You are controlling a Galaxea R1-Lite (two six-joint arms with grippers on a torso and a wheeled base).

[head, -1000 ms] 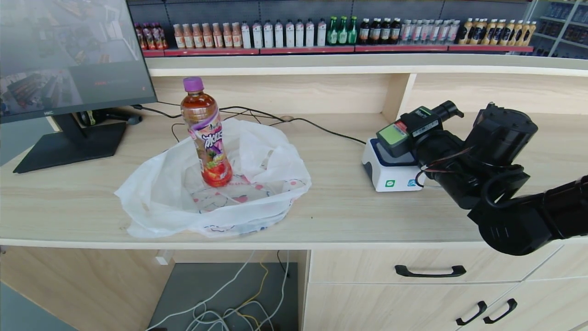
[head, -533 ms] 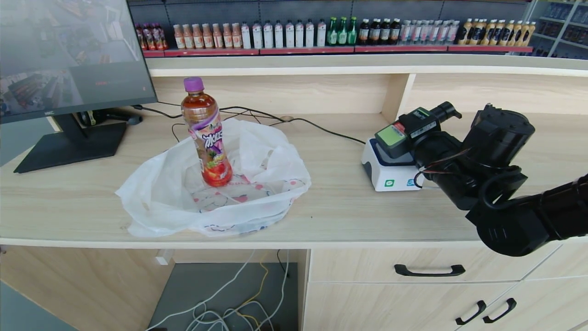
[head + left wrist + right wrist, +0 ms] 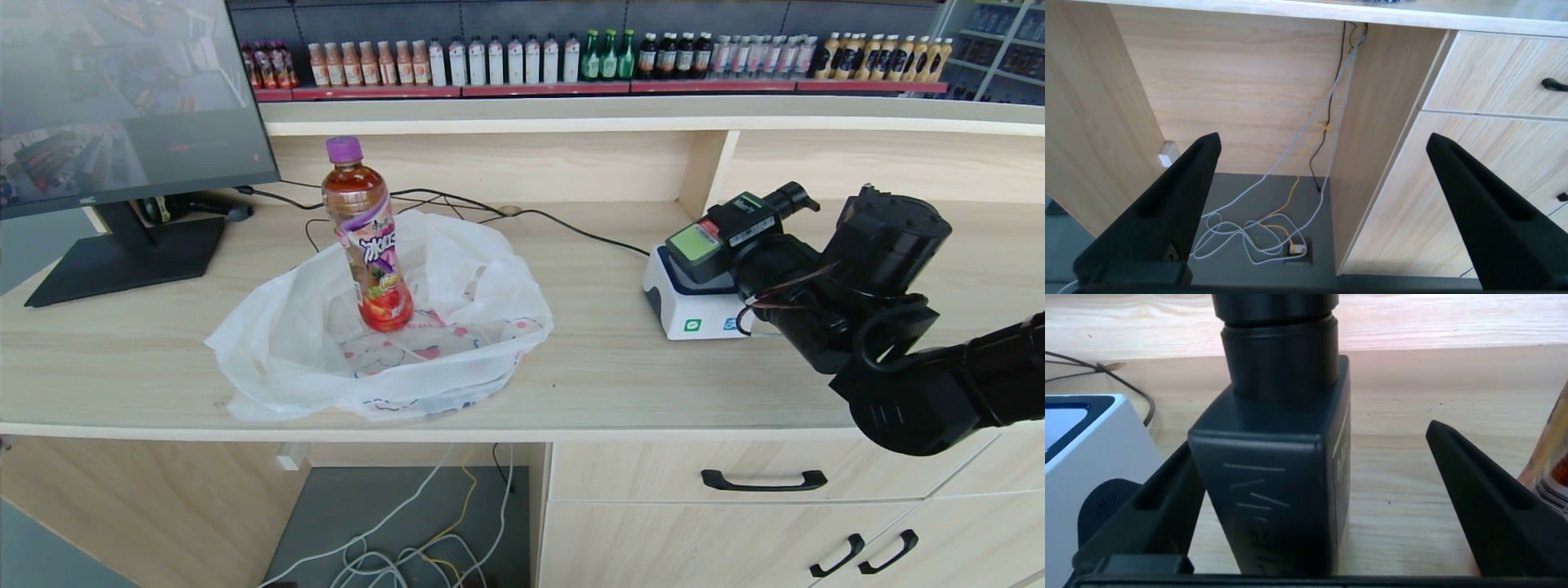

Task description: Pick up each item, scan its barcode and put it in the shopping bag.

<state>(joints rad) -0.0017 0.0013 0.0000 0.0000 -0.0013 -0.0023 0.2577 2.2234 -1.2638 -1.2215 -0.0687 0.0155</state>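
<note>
1. Location of the item: a dark bottle [image 3: 718, 237] with flat sides and a round black cap is seen at the right gripper [image 3: 1315, 441], tilted just above the white scanner [image 3: 694, 314] on the counter [image 3: 612, 376].
2. Whether the right gripper is closed on the bottle cannot be told from these views.
3. The left gripper [image 3: 1319, 143] is spread wide with nothing in it, down in front of the cabinet and below the counter edge.
4. The bottle is judged to be stiff and moderately heavy. Its smooth walls and glossy label may be slippery.
5. Hold is best taken on the two flat sides of the body, under the shoulder. The round cap would turn in the grip, and the labelled face should be left uncovered for the scanner.
6. The shopping bag [image 3: 286, 359] is thin and soft and lies open, well apart from the scanner, so no support is expected from it.
7. A tall drink bottle [image 3: 367, 237] stands upright in the bag. It is likely to be knocked over easily, so the dark bottle should be lowered clear of it.
</note>
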